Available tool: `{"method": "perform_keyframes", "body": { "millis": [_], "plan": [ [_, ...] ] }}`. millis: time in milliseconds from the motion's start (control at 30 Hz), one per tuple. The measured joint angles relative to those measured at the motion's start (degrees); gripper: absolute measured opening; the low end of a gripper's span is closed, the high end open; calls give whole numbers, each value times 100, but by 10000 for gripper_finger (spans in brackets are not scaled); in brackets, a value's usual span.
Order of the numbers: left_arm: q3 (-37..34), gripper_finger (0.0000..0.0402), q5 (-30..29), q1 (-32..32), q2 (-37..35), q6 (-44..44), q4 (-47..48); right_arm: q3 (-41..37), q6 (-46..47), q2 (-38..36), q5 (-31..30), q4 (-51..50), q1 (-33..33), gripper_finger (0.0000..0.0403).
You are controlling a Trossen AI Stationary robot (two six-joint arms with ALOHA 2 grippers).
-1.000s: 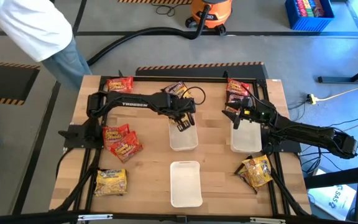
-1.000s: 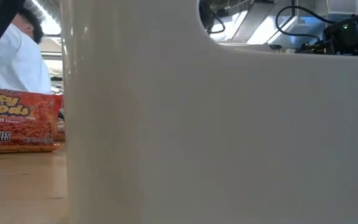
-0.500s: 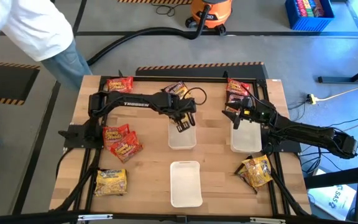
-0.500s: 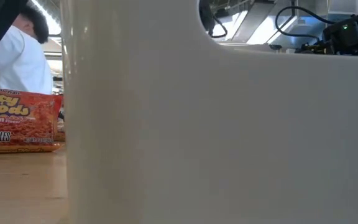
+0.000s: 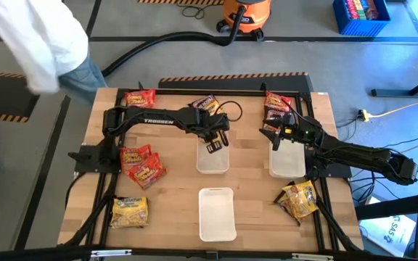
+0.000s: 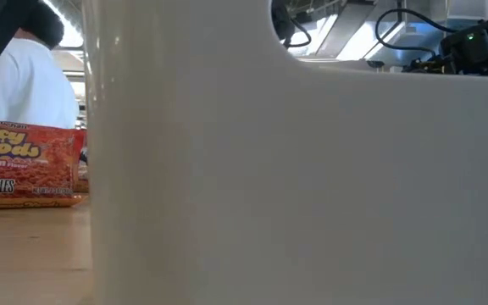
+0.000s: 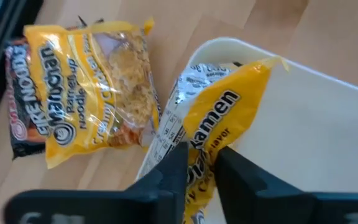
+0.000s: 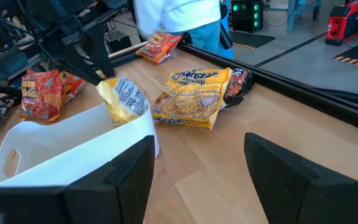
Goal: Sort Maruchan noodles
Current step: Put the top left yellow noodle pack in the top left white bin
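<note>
Glossy crinkly plastic packet [image 7: 213,130] (foil-like underside), smooth white tray [image 7: 303,137], wooden table [image 7: 185,25].

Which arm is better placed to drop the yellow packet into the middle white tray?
Left: its fingers already grip the yellow crinkly ramen packet over the middle white plastic tray.

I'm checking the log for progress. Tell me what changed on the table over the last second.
Almost nothing. The left gripper is starting to open around the yellow packet at the rim of the middle tray; the right gripper stays open over the right tray. Otherwise only the person in white beside the table shifted. Packets and trays did not move.
</note>
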State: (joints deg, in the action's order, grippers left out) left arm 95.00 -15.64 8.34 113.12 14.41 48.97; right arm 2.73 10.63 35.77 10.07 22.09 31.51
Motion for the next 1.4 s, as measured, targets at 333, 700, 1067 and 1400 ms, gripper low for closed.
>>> {"method": "perform_keyframes", "body": {
  "millis": [333,700,1067,1400],
  "plan": [
    [0,136,-378,55,0,-260,-69,-1,0,0,0,2,0,232],
    [105,137,-301,146,2,-449,-70,-1,2,1,0,4,0,232],
    [560,137,-275,136,-68,-611,461,-1,2,0,0,8,1,232],
    [656,137,333,155,-160,-896,734,-1,27,0,-1,-4,2,232]
  ]
}}
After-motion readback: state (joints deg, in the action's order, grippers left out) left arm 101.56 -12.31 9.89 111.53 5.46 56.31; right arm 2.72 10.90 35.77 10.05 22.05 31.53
